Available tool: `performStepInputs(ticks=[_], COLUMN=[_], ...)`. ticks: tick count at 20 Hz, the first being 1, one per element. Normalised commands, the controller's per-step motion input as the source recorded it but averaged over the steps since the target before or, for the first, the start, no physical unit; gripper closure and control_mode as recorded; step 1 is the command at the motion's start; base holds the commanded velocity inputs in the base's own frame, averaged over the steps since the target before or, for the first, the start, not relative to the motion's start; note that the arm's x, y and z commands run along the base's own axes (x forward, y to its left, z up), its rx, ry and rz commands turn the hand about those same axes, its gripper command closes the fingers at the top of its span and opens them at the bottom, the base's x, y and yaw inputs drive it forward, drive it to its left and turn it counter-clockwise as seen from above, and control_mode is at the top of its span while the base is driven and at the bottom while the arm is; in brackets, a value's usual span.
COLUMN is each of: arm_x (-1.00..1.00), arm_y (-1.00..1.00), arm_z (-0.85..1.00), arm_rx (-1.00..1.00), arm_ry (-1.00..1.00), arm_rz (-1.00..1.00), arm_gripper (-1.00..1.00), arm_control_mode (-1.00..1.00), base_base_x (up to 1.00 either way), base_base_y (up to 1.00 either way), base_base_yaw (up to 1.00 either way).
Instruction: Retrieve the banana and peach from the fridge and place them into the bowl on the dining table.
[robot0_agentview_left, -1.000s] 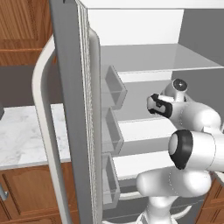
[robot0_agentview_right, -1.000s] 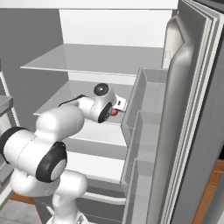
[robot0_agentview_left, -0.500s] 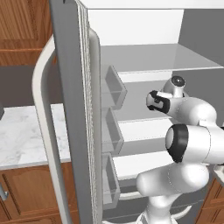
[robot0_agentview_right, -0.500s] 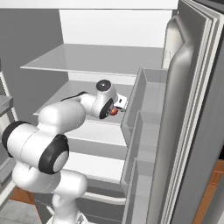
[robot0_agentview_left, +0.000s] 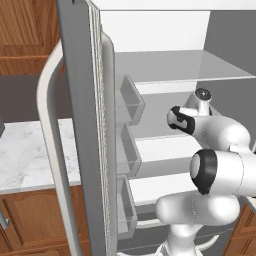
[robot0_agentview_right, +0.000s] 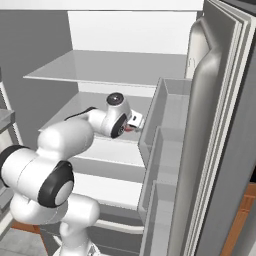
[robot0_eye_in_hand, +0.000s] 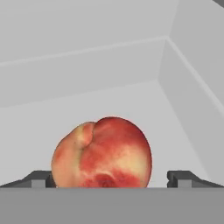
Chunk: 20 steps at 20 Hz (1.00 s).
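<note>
Inside the fridge, the peach sits on a white shelf between the wide-open gripper tips, its cleft tilting up and left (roundish, no clear long axis). Its underside is cut off; from the right base view only a red sliver shows.

The peach is round, red and orange. It sits on a white fridge shelf, right between the open claw tips.
</note>
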Motion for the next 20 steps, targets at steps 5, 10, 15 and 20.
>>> performStepInputs(ticks=[5,10,15,20], arm_x=[0.05,0.27,0.04,-0.27], arm_y=[0.0,-0.04,-0.02,0.0], arm_z=[-0.39,-0.25,-0.34,-0.57], arm_rx=[0.01,0.03,0.01,0.0], arm_ry=[0.0,0.0,0.0,0.05], arm_rz=[0.0,0.0,0.0,0.0], arm_gripper=[-1.0,-1.0,-1.0,1.0], arm_control_mode=[-1.0,-1.0,-1.0,-1.0], base_base_x=[0.0,0.0,0.0,0.0], base_base_y=[0.0,0.0,0.0,0.0], base_base_yaw=[0.0,0.0,0.0,0.0])
